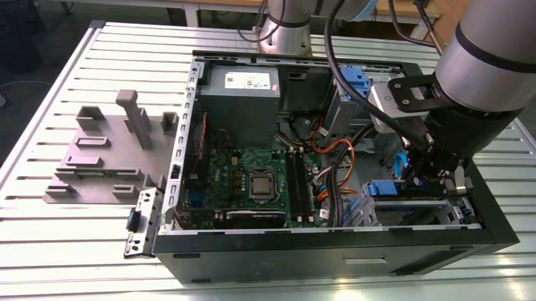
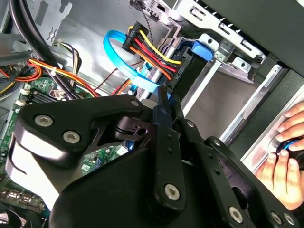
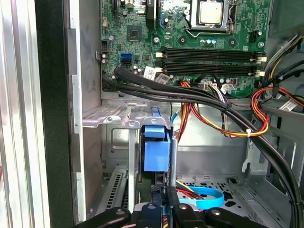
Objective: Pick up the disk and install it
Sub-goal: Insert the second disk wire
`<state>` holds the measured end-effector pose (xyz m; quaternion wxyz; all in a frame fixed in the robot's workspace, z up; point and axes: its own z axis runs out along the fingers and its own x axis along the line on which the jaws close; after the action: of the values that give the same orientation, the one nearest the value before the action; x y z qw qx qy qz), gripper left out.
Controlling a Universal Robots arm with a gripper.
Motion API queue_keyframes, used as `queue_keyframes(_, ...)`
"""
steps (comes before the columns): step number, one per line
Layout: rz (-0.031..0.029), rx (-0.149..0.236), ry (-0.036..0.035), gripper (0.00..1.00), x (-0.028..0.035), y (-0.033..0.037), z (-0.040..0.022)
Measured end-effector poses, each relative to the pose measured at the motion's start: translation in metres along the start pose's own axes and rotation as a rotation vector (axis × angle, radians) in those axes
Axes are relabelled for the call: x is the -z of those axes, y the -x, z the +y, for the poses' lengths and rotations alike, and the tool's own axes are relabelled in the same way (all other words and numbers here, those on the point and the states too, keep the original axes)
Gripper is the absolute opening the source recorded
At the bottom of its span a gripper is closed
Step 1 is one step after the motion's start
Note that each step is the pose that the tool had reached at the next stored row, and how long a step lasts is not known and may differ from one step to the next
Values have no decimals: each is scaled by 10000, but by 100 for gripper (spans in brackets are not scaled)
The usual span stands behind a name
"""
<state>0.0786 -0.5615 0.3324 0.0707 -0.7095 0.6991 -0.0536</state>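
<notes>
green motherboard (image 1: 251, 179) in the black case (image 1: 335, 254), silver processor (image 3: 210, 13) square on it. the disk (image 3: 156, 153) showed a blue carrier end. black gripper (image 2: 164, 107) with silver screws. light-blue flat cable (image 2: 126, 59) curled by red, yellow and orange wires (image 2: 152, 50). grey power-supply box (image 1: 241, 103) wore a white sticker. grey slotted stand (image 1: 109, 150) sat on the pale ribbed table (image 1: 67, 219)

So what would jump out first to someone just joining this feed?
The open computer case on the slatted table, its green motherboard exposed. The gripper is down in the drive bay at the exterior view's right, at the blue-railed disk. A person's hand rests just outside the case.
</notes>
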Motion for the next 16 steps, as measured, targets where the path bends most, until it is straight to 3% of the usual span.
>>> queue_keyframes(16, -69, -12, 0, 16, 20, -11, -5)
